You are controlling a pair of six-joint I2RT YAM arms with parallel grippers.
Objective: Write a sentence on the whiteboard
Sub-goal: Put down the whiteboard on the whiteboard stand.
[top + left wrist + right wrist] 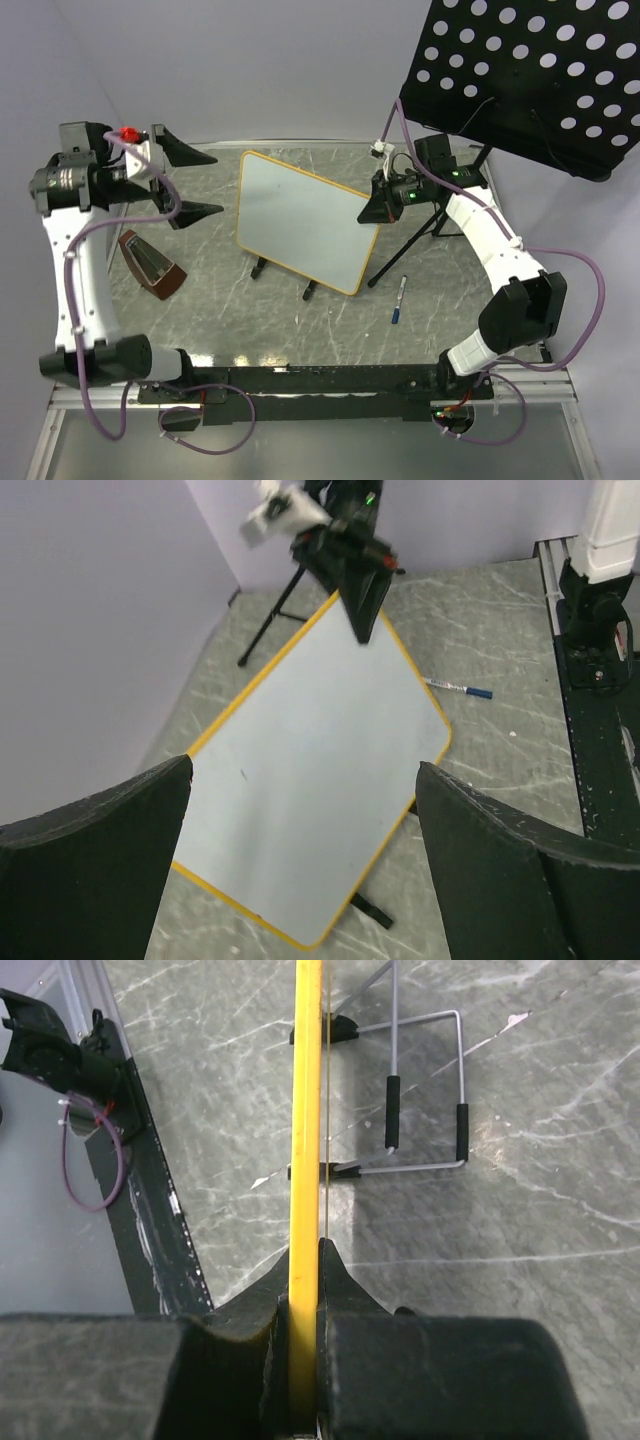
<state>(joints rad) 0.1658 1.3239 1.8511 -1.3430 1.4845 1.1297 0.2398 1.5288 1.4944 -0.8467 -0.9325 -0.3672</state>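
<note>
The whiteboard stands tilted on the table on two black clip feet, its yellow-orange frame all round. Its white face looks blank apart from one tiny dark fleck; the sentence is out of view. My right gripper is shut on the board's right edge, and the right wrist view shows the yellow frame pinched between the fingers. My left gripper hangs wide open to the left of the board, apart from it and holding nothing. A blue-capped marker lies on the table in front of the board's right side.
A black perforated music-stand panel overhangs the back right, its tripod legs reaching down behind the board. A brown wedge-shaped object stands at the left. A wire support sits behind the board. The marker lies near the right arm's base rail.
</note>
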